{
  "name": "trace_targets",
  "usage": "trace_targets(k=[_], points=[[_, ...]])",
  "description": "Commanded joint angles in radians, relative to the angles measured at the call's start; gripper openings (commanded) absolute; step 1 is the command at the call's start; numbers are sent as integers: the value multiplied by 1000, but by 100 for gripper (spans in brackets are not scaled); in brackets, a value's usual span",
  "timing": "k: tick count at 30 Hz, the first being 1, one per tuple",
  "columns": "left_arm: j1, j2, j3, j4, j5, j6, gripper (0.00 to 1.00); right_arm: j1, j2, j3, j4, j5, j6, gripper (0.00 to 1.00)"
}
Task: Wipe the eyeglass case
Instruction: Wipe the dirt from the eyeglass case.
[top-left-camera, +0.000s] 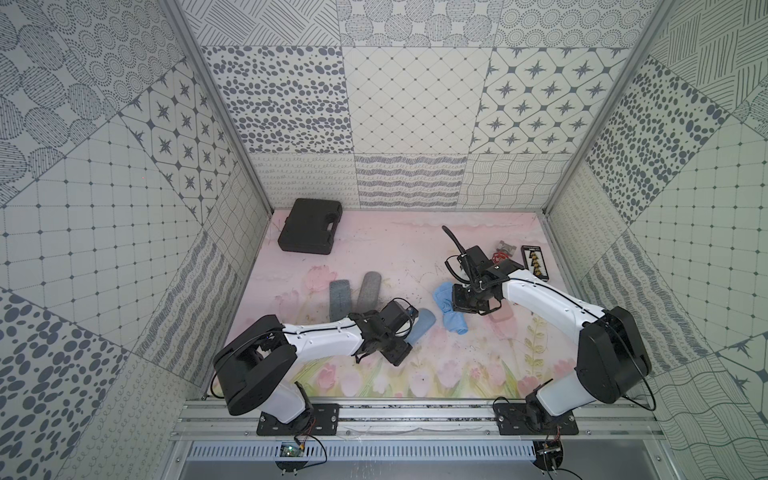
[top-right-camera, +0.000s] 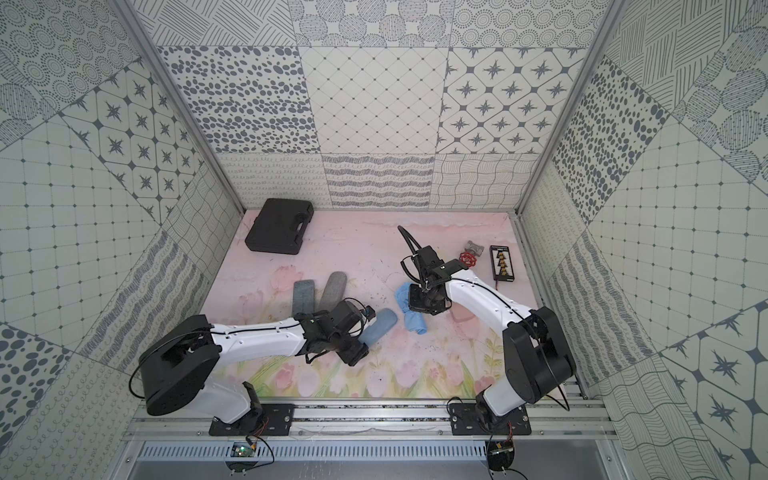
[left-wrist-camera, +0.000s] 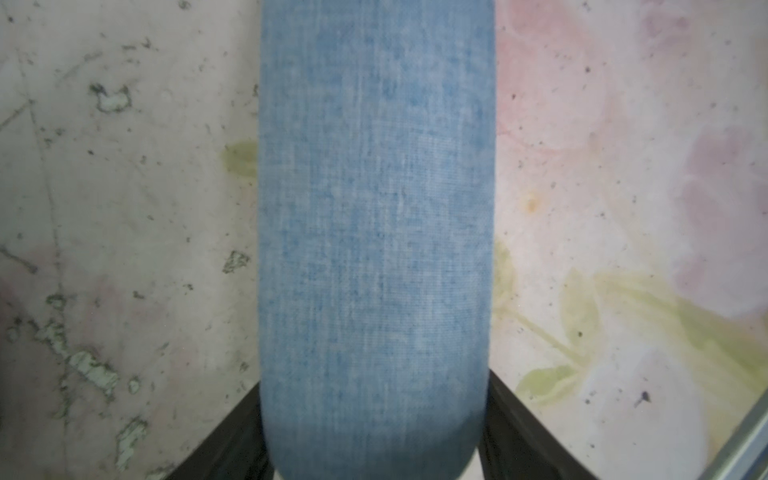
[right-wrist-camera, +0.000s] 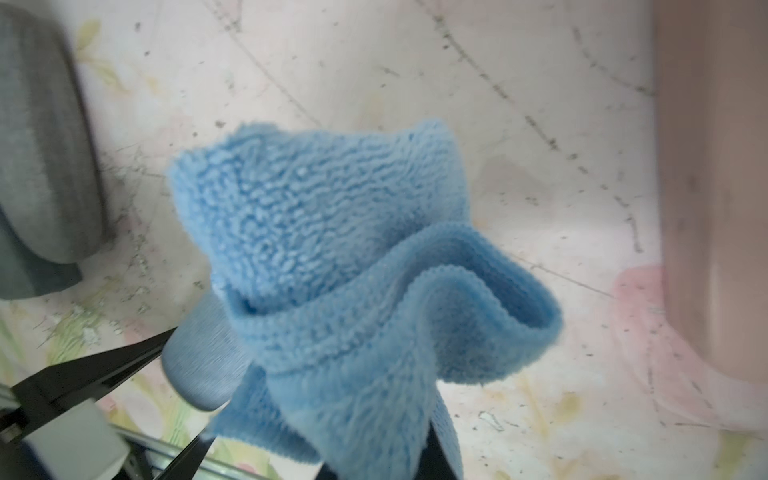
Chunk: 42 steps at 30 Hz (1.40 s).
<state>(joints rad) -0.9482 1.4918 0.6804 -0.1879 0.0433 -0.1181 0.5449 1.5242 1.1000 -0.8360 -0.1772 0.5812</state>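
Over the desk (top-left-camera: 374, 257), my right claw (right-wrist-camera: 316, 436) clamps the blue cloth (right-wrist-camera: 332, 228) near the blue eyeglass case (left-wrist-camera: 374, 208), which my left claw (left-wrist-camera: 374, 376) straddles, grip impossible to tell; wiping, I judge, is not yet begun

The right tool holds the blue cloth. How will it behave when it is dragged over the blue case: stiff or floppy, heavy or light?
Probably floppy: the cloth bunches into folds where the right tool pinches it. Likely light: one pinch holds it. Its fluffy pile should drag on the blue case rather than slip.
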Motion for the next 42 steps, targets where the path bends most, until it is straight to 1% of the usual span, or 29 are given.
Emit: trace_targets(k=[1,5,6,8,10,14,16,18,20,22,23,25,28,32,35,37,39,42], points=[[-3,-19,-45,156,5,42,66,44,-27,7,54,-114,87,0],[-3,-18,-53,194,-16,49,49,112,-3,-26,160,-253,177,0],[-3,-18,-54,204,-13,52,47,124,12,-34,193,-285,198,0],[-2,-15,-54,212,-11,52,45,131,35,-64,253,-322,236,0],[-3,-13,-54,212,-11,51,42,121,54,-98,294,-331,256,0],[-3,-25,-63,220,-16,51,35,41,114,-126,284,-317,207,0],[-3,-27,-64,223,-14,51,32,-15,132,-117,247,-262,152,0],[-3,-25,-65,220,-14,52,30,-60,145,-65,129,-113,68,0],[-3,-20,-62,211,-18,49,29,-71,133,6,16,76,-14,0],[-3,-16,-56,199,-20,38,28,-63,100,57,-39,147,-66,0],[-3,-12,-50,191,-23,30,27,-55,80,70,-50,151,-83,0],[-3,-2,-43,182,-17,20,27,-39,58,82,-75,114,-97,0],[-3,13,-29,161,-8,9,27,6,32,63,-82,-1,-70,0],[-2,21,-25,160,-2,-3,26,81,36,44,23,-201,28,0],[-3,15,-18,153,-2,-4,26,100,62,3,183,-331,135,0],[-3,13,-13,144,-6,1,25,91,87,-45,287,-390,192,0],[-2,10,-14,140,-8,1,25,68,121,-70,318,-396,196,0],[-4,9,-20,143,-5,-3,24,-36,180,-84,307,-373,166,0]])
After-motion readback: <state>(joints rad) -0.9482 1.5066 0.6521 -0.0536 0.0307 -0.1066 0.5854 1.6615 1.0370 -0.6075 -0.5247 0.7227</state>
